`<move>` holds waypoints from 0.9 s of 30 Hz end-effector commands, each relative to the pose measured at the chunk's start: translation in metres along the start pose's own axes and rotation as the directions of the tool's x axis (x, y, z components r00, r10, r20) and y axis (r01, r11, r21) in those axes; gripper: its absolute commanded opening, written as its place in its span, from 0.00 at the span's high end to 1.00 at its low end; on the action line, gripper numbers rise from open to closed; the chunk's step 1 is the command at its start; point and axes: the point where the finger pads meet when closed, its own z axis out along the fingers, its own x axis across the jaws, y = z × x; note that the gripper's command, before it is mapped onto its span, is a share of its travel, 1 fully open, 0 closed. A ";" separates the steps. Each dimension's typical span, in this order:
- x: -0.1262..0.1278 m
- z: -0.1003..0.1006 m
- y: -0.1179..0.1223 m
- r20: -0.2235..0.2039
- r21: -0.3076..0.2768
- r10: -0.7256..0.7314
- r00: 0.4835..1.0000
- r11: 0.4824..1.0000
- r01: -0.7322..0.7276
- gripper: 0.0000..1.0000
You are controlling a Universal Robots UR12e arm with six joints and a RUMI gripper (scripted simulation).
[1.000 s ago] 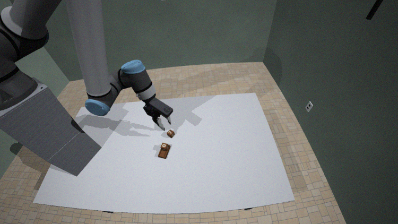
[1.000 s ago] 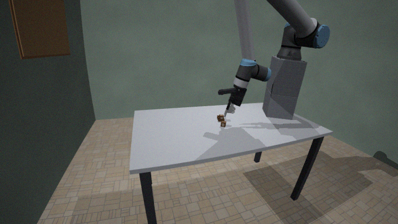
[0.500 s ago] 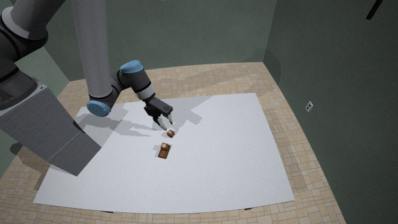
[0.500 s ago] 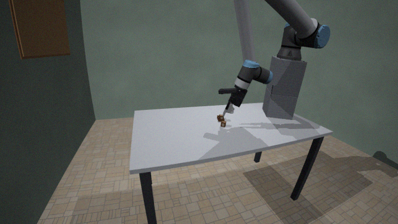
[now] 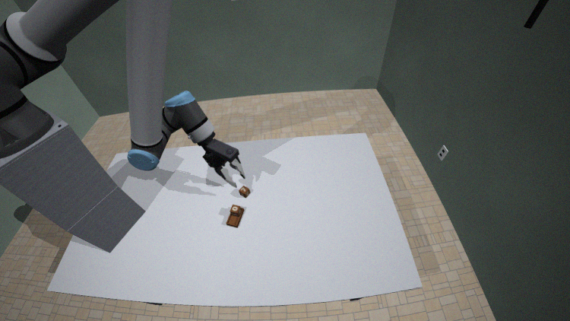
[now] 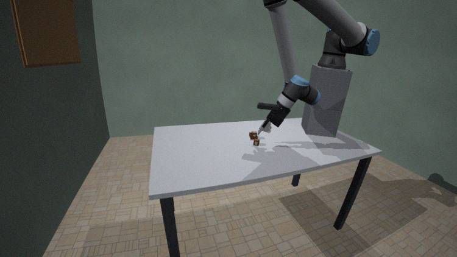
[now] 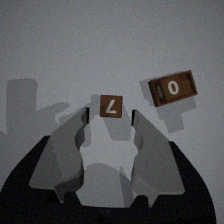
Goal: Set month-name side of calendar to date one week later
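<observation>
The gripper (image 5: 240,182) (image 6: 258,133) (image 7: 110,109) is partly open, its two fingers apart with nothing held between them. It slants down toward the worktop (image 5: 318,223) (image 6: 191,159) (image 7: 60,45). Just beyond the fingertips in the wrist view, a loose brown cube (image 5: 244,191) (image 6: 256,142) (image 7: 111,106) rests on the worktop, outside the tray (image 5: 234,220) (image 7: 195,92). The wrist view shows a pale 7 on this cube, upside down in that view.

The tray lies near the loose cube, apart from it. Its long axis runs steeply from lower left to upper right in the top view, and mostly sideways in the wrist view, with the right end a little higher. A second cube (image 5: 235,209) (image 6: 254,133) (image 7: 172,88) is at the tray's upper end in the top view, showing a pale 0. Whether it sits fully flat, I cannot tell.

The worktop is plain and pale, crossed by the arm's shadows, and stands on dark legs. The arm rises from a tall gray pedestal (image 5: 107,223) (image 6: 335,83). Around are green walls, a floor of beige tiles, a brown board (image 6: 50,31) and a wall outlet (image 5: 442,152).
</observation>
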 end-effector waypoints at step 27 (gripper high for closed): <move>-0.002 -0.001 -0.005 0.006 0.294 0.007 1.000 0.956 -0.008 0.71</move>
